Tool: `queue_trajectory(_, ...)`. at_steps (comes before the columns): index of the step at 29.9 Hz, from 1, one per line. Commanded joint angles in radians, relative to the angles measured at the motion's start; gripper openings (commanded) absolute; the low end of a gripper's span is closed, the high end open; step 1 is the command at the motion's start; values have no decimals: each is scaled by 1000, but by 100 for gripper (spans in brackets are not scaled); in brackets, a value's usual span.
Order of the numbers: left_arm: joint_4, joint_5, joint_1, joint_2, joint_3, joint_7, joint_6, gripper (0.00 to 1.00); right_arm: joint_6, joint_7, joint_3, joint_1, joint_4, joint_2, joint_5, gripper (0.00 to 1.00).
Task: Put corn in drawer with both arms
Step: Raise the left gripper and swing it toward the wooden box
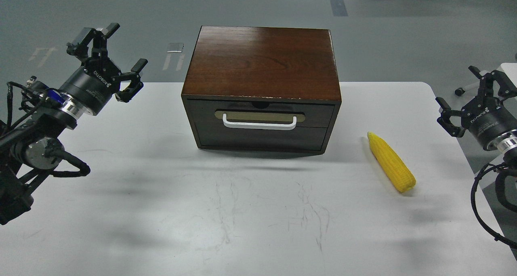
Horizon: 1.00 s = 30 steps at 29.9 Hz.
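Drawer [261,124] sits shut between the grippers, so its inside is hidden. Left arm [24,146] cut off by left edge, right arm [499,146] by right edge behind its gripper. Table [161,211] runs off bottom edge. Far-floor objects near top edge too small, cropped to identify.

Black cabled arms [44,118], silver wrist rings

yellow corn [391,163], dark brown drawer [260,124], white handle [259,125]
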Motion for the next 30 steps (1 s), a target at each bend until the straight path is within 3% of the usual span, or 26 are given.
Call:
queue_trajectory(1,-7,0,4,1,-3,-2,0,98,0,0,1,0,0,1,0,100)
queue_trajectory(10,-6,0,3,16,-11,-4,-11,98,0,0,1,0,0,0,0,100)
queue_trajectory(16,-30,39,-12,87,-50,-12,-75,98,0,0,1,0,-6,0,-3,100)
queue_trajectory(22,-190,329,-91,171,-54,-12,-75,98,0,0,-1,0,-12,0,-8,100)
queue_trajectory(30,-400,789,-308,208,-31,-12,-75,98,0,0,-4,9,-11,-2,-10,100)
